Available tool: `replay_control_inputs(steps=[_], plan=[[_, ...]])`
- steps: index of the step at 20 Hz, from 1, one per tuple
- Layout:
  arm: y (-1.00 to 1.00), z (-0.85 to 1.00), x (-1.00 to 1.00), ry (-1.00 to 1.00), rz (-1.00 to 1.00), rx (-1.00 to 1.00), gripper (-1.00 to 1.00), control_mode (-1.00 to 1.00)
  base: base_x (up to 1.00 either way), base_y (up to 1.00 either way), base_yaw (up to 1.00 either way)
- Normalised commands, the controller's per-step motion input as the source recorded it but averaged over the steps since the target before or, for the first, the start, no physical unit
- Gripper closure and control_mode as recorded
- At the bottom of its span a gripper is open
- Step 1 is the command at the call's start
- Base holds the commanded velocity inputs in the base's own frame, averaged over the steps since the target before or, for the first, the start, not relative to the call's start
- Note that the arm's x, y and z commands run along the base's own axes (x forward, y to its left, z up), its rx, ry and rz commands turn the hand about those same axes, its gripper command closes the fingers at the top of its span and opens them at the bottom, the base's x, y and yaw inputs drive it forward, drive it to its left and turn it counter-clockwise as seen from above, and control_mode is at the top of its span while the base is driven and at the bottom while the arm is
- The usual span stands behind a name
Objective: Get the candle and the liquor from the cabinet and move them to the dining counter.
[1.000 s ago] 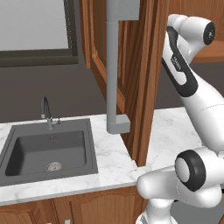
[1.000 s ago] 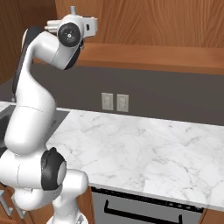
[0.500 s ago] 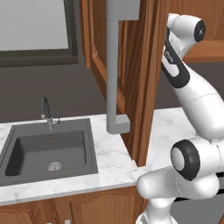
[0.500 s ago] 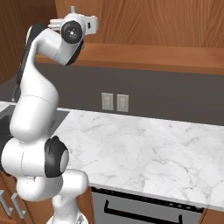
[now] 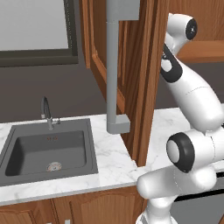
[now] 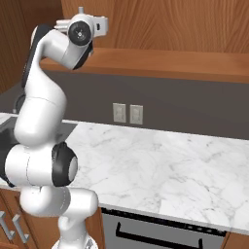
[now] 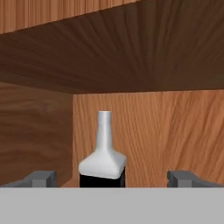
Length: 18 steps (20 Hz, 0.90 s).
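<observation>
Liquor (image 7: 103, 157) stands upright inside the cabinet (image 7: 131, 57), its pale slim neck rising toward twelve o'clock in the hand view and its dark body cut off at the bottom of that view. Wood panels lie behind it and at its nine o'clock, a shelf underside overhead. The gripper (image 7: 113, 178) is spread wide and holds nothing; one fingertip (image 7: 40, 178) sits at the bottle's eight o'clock, the other at its four o'clock, both apart from it. From the left base view, the cabinet door (image 5: 144, 78) stands open with its long grey bar handle (image 5: 114, 70), above a marble worktop (image 5: 114, 162) and grey sink (image 5: 48, 151) with a faucet (image 5: 46, 113). Two wall outlets (image 6: 128, 113) show in the right base view.
</observation>
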Motion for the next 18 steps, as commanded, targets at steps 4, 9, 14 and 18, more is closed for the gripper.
replay_control_inputs(steps=[4, 9, 14, 18], plan=[[0.13, 0.0, 0.24, 0.0, 0.0, 0.0, -1.0, -1.0, 0.0, 0.0, 0.0], [0.09, 0.0, 0.24, 0.0, 0.0, 0.0, -1.0, -1.0, 0.0, 0.0, 0.0], [0.06, 0.0, 0.25, 0.0, 0.0, 0.0, -1.0, -1.0, 0.0, 0.0, 0.0], [0.07, 0.0, 0.23, 0.0, 0.0, 0.0, -1.0, -1.0, 0.0, 0.0, 0.0]])
